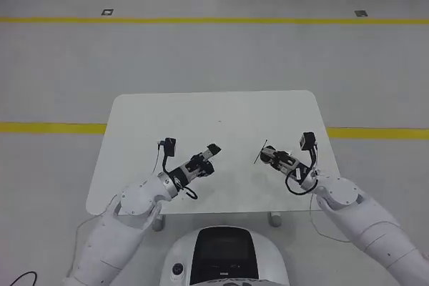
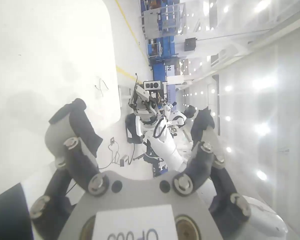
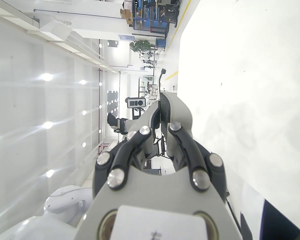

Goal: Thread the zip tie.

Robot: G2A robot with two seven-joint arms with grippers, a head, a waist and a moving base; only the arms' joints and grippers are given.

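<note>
Left end effector [image 1: 211, 151]: over the desk [image 1: 214, 114] left of centre, pointing across toward the other arm. In the left wrist view its two fingers [image 2: 77, 116] stand wide apart with nothing between them [image 2: 140, 108], so we log it as open and empty. Zip tie [image 1: 261, 151]: not on the desk. It is a thin dark strip held above the surface, right of centre, and it lies to the right of the left end effector with a stretch of bare desk between them. In the top view its long axis runs obliquely, the near end leaning toward the left arm and the other end pointing away from the robot. Right end effector [image 1: 269, 152]: clamped tight on the strip. In its wrist view the pads are pressed together on the zip tie [image 3: 160, 83], which sticks out past the tips [image 3: 162, 101] and ends in a small block, which we take to be the head. Our judgement is that the right arm is the holder and the left the free one. The next move turns on closing the sideways gap along the line between the two tips and bringing the left fingers square to the strip's tilted axis.
</note>
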